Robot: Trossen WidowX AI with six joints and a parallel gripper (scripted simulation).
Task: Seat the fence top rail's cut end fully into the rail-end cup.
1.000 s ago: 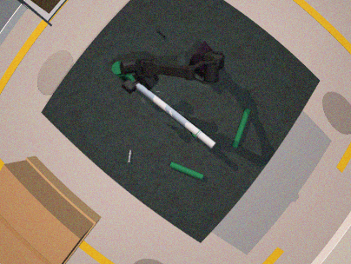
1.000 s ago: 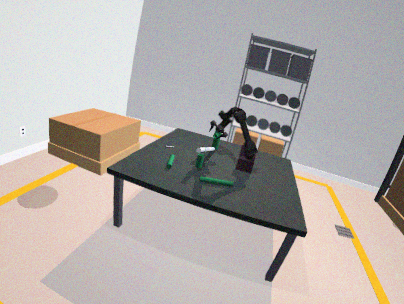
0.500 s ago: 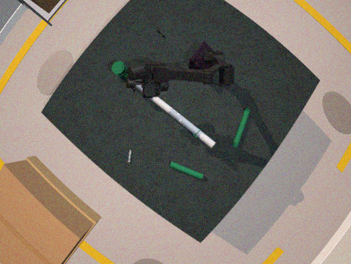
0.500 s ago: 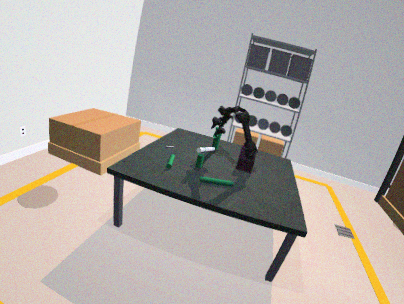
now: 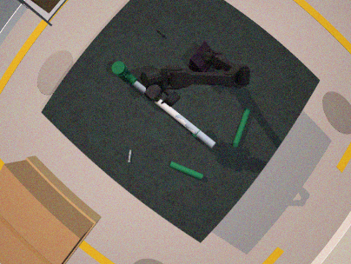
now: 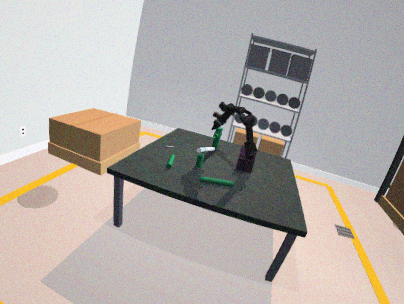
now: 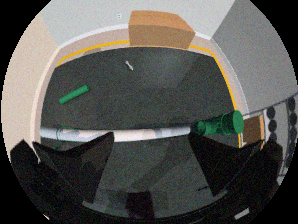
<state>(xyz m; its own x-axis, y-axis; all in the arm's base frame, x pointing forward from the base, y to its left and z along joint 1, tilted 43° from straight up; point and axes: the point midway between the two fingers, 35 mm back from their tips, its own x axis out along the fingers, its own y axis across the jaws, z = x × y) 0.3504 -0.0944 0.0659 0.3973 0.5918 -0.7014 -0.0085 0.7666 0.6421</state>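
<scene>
Claw point(image 5: 162, 94) wide open, gripping nothing, hovering over the white rail point(image 5: 182, 122). Rail's end meets green post point(image 5: 118, 68) on dark worktop point(image 5: 269, 78); seating depth unclear.

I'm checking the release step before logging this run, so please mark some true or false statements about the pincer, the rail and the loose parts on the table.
1. The pincer is open with nothing between its fingers. True.
2. The white top rail lies flat on the table. False: it is held above the table, its end toward the green post cap.
3. Two loose green rods, one and another, lie on the table. True.
4. The cardboard box sits on the table. False: it stands on the floor beside the table.
5. In the wrist view, the rail runs across between the fingers. True.
</scene>
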